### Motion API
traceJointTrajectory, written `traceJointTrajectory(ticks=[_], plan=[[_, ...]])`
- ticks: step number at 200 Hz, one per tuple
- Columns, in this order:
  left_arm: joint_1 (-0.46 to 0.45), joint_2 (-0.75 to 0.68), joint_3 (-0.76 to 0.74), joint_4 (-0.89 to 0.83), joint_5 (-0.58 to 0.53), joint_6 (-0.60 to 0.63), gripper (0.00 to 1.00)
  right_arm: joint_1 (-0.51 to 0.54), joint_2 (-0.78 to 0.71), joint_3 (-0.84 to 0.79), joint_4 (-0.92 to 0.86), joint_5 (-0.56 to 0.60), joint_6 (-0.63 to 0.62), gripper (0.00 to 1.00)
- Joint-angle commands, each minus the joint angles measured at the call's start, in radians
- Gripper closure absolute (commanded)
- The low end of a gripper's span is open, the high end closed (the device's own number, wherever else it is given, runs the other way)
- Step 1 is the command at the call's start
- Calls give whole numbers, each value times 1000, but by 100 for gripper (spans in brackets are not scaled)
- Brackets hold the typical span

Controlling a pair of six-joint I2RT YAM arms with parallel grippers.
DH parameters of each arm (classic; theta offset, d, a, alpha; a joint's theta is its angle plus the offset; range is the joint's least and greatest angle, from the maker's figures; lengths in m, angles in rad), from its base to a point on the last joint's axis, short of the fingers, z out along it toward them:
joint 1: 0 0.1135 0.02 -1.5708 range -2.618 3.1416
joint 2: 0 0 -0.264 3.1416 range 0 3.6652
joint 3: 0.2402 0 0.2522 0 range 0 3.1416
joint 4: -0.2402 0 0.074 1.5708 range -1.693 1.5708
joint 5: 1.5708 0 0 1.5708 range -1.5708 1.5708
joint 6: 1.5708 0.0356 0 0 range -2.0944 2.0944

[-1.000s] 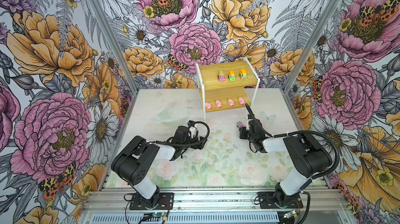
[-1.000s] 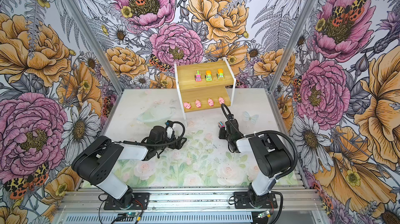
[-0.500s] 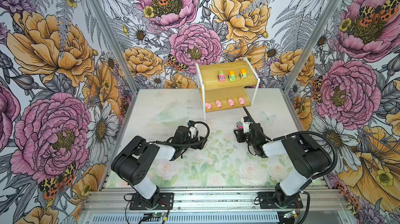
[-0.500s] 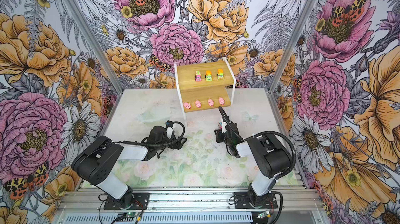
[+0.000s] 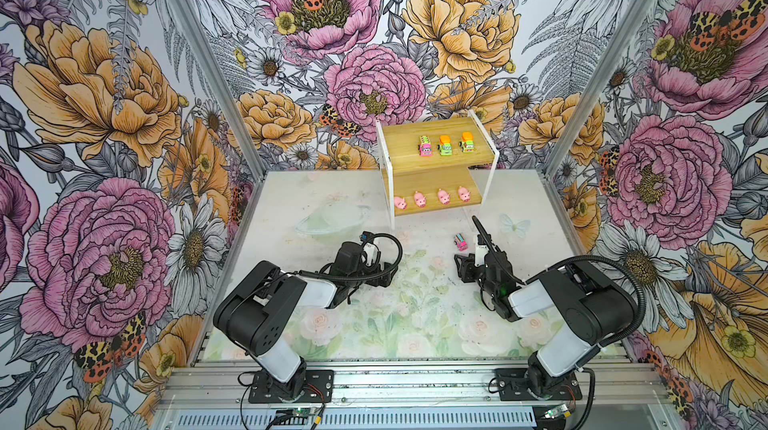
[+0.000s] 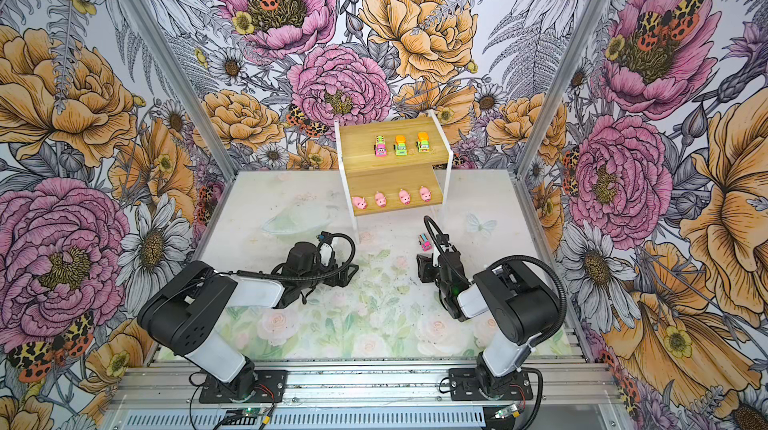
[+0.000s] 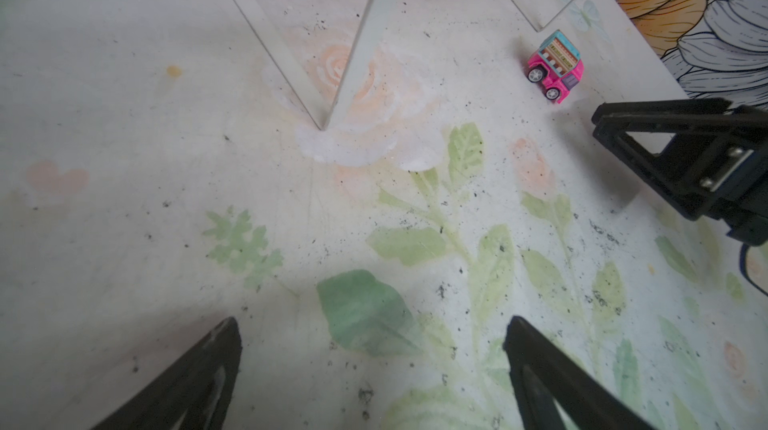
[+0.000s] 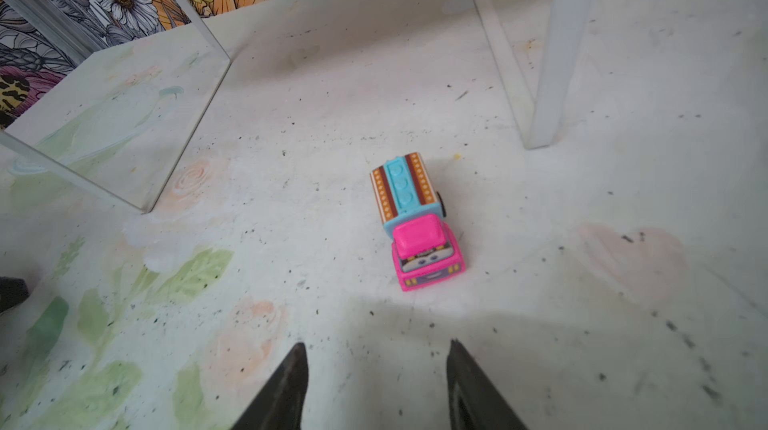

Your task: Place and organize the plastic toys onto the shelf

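The shelf (image 5: pixel 399 137) (image 6: pixel 357 141) stands at the back of the table. Its upper board carries one pink truck (image 5: pixel 424 146) and two green trucks (image 5: pixel 445 145) (image 5: pixel 467 142); several pink pigs (image 5: pixel 419 198) line the lower board. Another pink truck with a striped top (image 5: pixel 460 242) (image 6: pixel 424 241) (image 7: pixel 556 68) (image 8: pixel 415 220) sits on the table before the shelf's right leg (image 8: pixel 557 54). My right gripper (image 8: pixel 376 349) (image 5: pixel 465 266) is open and empty, a short way in front of that truck. My left gripper (image 7: pixel 372 324) (image 5: pixel 384 276) rests low and open, holding nothing.
Flowered walls with metal corner posts (image 5: pixel 569 116) close in the table on three sides. A metal rail (image 5: pixel 415 374) with both arm bases runs along the front. The shelf's thin white side frame (image 7: pixel 266 33) reaches down to the mat between the two arms.
The right gripper has opened and pulled back toward the front, leaving the pink striped truck on the table. The left arm has not moved.
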Motion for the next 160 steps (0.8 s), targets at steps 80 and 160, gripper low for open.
traceJointTrajectory(ticks=[80,160], plan=[[-8,25,6,1,-7,19,1,22,156,101,134,156,-5,46],[-8,28,7,1,-6,18,1,19,290,174,199,99,-50,47]])
